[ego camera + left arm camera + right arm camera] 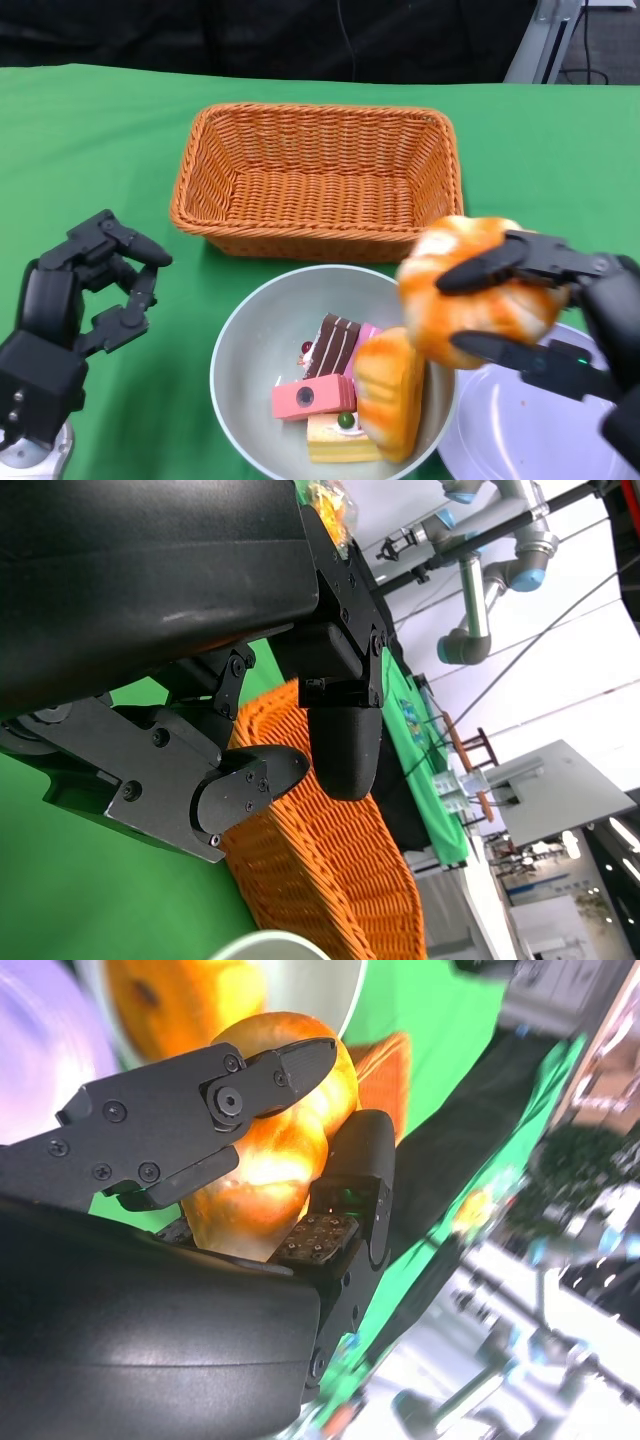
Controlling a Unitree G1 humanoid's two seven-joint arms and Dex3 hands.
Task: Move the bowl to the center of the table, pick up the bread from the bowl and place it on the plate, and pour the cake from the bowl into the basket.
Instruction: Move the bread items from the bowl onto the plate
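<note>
Your right hand (560, 300) grasps a bread roll (470, 290) at the right of the frame, lifted above the gap between the bowl (240, 350) and the light purple plate (520, 430) at lower right. A second bread (390, 390) and cake pieces (325, 385) lie in the bowl, just below the orange basket (315, 180) at center. Your left hand (90, 290) hovers empty at lower left over the green worktop (90, 140), fingers closed.

Robotics lab/demo hall: grey-blue jointed robot arm (480, 600) on a stand beyond the green-clothed counter (90, 130).
</note>
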